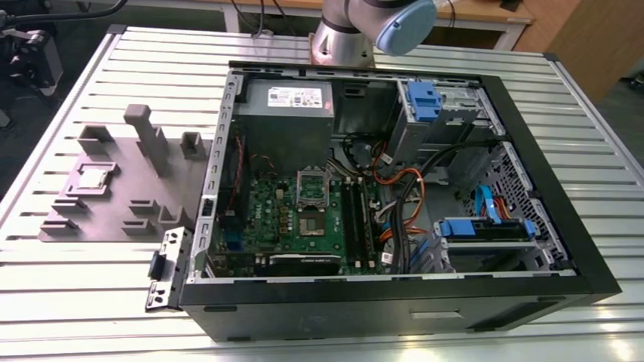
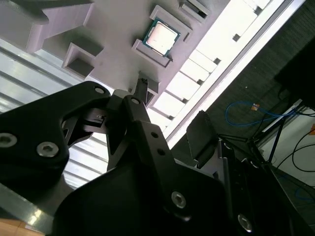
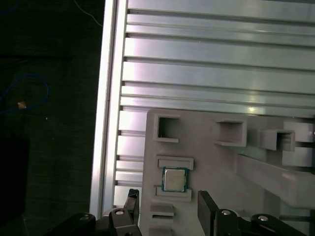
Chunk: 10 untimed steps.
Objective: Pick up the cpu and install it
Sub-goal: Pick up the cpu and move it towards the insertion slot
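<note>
Could tip or scrape the cpu [image 3: 174,179] against its pocket walls in the grey tray [image 1: 101,219], middle left of the exterior view, if lowered off-centre or closed askew. Poised above the chip, pointing down at the tray, gripper [image 3: 167,195] spread apart and empty; motherboard socket [image 1: 310,185] well apart, centre frame.
</note>
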### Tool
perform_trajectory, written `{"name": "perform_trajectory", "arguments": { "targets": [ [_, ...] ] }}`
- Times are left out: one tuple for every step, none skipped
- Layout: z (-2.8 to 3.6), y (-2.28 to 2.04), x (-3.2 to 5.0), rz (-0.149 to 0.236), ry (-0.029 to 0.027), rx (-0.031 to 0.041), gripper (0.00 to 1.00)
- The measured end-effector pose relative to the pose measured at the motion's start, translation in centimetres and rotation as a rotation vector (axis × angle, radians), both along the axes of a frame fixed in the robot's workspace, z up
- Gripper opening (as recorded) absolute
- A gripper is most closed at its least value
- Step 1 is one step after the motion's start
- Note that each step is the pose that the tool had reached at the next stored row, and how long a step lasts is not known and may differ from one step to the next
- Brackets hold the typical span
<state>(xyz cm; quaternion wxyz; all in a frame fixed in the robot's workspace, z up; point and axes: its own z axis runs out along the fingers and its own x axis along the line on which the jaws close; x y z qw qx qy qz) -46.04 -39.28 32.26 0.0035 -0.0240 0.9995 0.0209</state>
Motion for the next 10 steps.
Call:
{"name": "perform_trajectory", "arguments": {
  "targets": [
    [0.00,0.00,0.00,0.000,0.0000,0.0000,0.59],
    [-0.02,0.00,0.00,0.001,-0.0001,0.0000,0.59],
    [-0.04,0.00,0.00,0.004,-0.0002,0.0000,0.59],
    [-0.11,0.00,0.00,0.013,-0.0004,0.0002,0.59],
    [-0.22,-0.01,0.00,0.024,-0.0003,0.0001,0.59],
    [-0.38,-0.03,0.00,0.031,-0.0001,0.0000,0.59],
    [-0.55,-0.04,0.00,0.032,0.0000,0.0000,0.59],
    [-0.74,-0.04,0.00,0.032,-0.0001,0.0000,0.59],
    [-0.92,-0.04,0.00,0.032,-0.0001,0.0000,0.59],
    [-1.10,-0.04,0.00,0.033,-0.0001,0.0001,0.59]
  ]
}}
